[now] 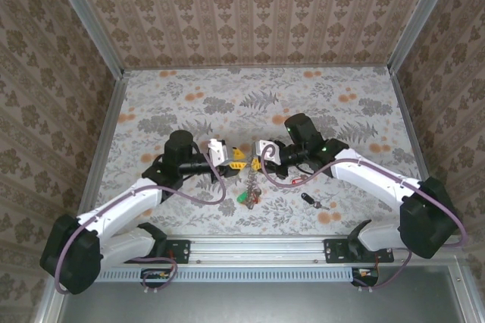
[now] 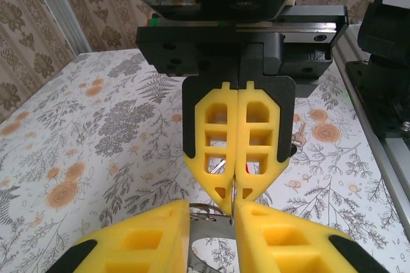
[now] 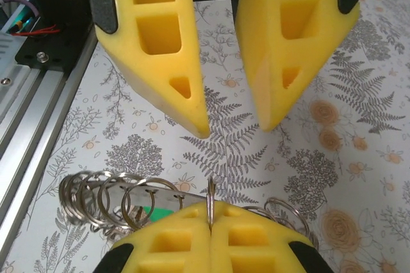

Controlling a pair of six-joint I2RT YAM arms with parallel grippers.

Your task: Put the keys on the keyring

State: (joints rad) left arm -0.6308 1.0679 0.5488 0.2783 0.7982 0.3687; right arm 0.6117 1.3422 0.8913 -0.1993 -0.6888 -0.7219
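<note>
Left claw [image 3: 234, 129] parted, right claw [image 2: 234, 202] clamped

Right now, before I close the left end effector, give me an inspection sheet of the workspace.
Surface: floral-print table.
Job's things: keyring held between the arms, green and red keys at its lower end; black key lying on the table to its right.
Clutter: nothing seen.
End effectors: right end effector shut on the keyring; left end effector open, facing it.
Cables: purple cables along both arms, looping beside the keyring.
Surroundings: patterned walls on three sides; metal rail at the near edge.
</note>
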